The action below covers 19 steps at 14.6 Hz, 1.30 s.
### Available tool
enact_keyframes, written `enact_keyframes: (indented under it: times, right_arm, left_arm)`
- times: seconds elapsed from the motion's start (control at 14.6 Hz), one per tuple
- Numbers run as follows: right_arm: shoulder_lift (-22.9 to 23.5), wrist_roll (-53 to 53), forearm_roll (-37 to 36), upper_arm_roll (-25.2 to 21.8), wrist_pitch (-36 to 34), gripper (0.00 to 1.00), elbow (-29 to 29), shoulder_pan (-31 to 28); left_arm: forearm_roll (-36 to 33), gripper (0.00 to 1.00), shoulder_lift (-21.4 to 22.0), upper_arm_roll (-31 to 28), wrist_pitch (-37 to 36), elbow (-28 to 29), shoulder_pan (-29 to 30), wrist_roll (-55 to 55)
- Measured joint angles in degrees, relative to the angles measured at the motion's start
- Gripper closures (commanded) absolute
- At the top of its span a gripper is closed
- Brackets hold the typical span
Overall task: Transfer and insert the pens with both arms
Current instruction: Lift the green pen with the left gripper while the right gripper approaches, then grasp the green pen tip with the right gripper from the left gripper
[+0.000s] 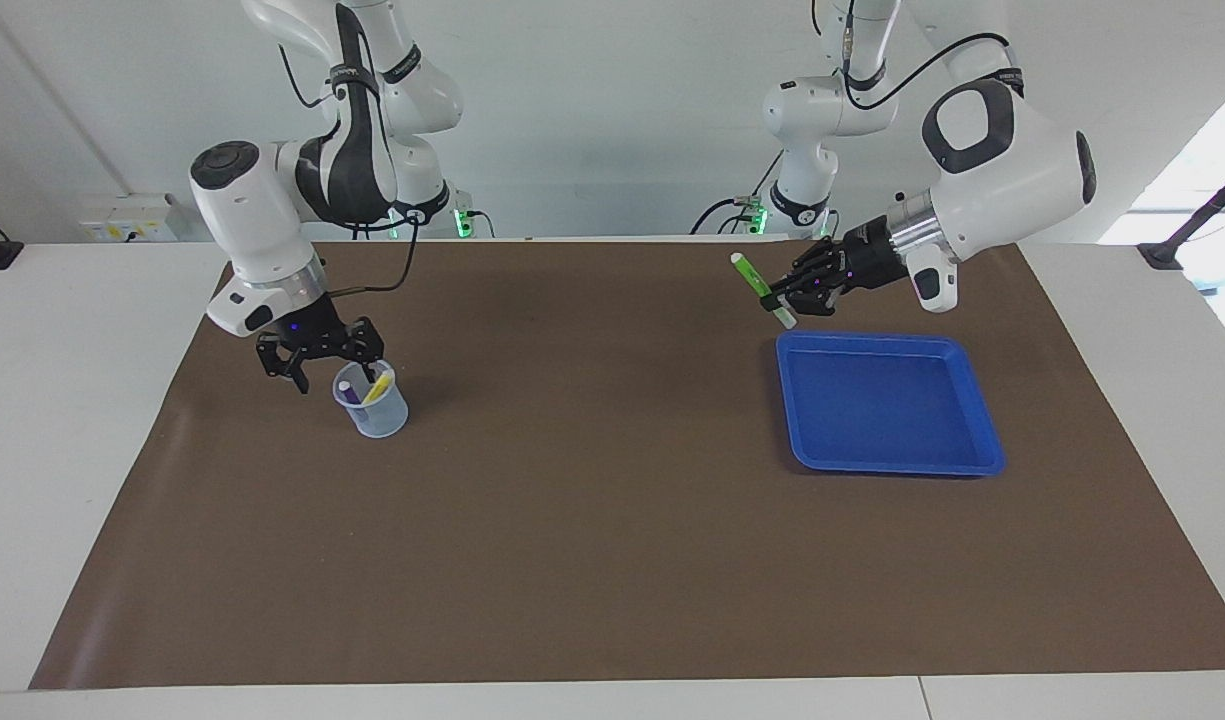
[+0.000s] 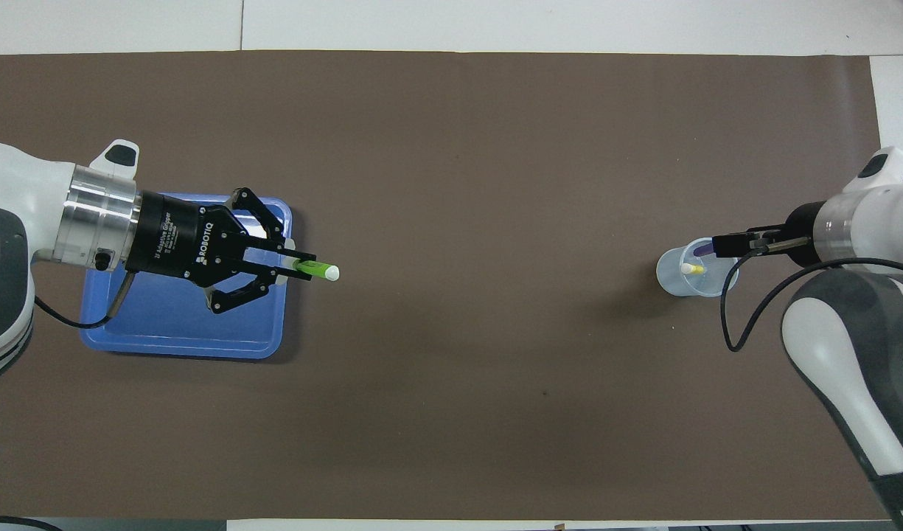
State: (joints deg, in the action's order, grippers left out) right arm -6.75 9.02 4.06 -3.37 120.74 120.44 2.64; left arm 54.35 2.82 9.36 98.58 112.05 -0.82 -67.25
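Facing view: left pincer (image 1: 780, 300) clamps green pen (image 1: 760, 287), upper right; right pincer (image 1: 317, 367) spread wide beside cup (image 1: 376, 412), left of frame.

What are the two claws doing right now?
Left gripper: shut on the green pen, up in the air.
Right gripper: open, empty, beside the cup.

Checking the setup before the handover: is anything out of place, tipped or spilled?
Nothing stands out. The cup stands upright with the purple pen and yellow pen in it, the blue tray lies flat and bare, and the left hand holds the green pen up in the air.
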Motion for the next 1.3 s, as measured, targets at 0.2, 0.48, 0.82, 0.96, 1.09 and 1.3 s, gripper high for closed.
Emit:
enact_keyframes:
  times: [0.2, 0.48, 0.82, 0.96, 1.09, 1.3]
  right_arm:
    - [-2.8, -3.02, 5.95, 3.0, -7.61, 0.0, -4.65, 0.08]
    - [-2.81, -15.09, 14.73, 9.93, -11.04, 0.0, -10.43, 0.29]
    - [-1.51, -31.07, 25.19, 19.71, -8.83, 0.0, -13.22, 0.77]
    - [-1.36, -32.42, 27.18, 21.9, -7.33, 0.0, -13.24, 0.77]
    - [-1.15, -33.95, 29.0, 24.02, -4.34, 0.0, -13.26, 0.74]
    - [-0.54, -37.48, 29.27, 27.89, -0.28, 0.0, -13.26, 0.77]
  left_arm:
    - [3.25, 1.0, 2.68, 0.0, 2.81, 5.0, -2.27, -1.66]
    - [6.74, 1.0, 5.23, 0.08, 10.39, 10.48, -8.45, -3.26]
    - [10.3, 1.0, 7.91, -0.08, 12.98, 14.98, -10.28, -3.46]
    - [10.82, 1.0, 8.39, -0.15, 13.01, 15.66, -10.27, -3.5]
    - [11.24, 1.0, 8.8, -0.14, 13.16, 16.26, -10.28, -3.51]
    - [12.45, 1.0, 9.13, -0.1, 14.36, 16.63, -10.43, -4.75]
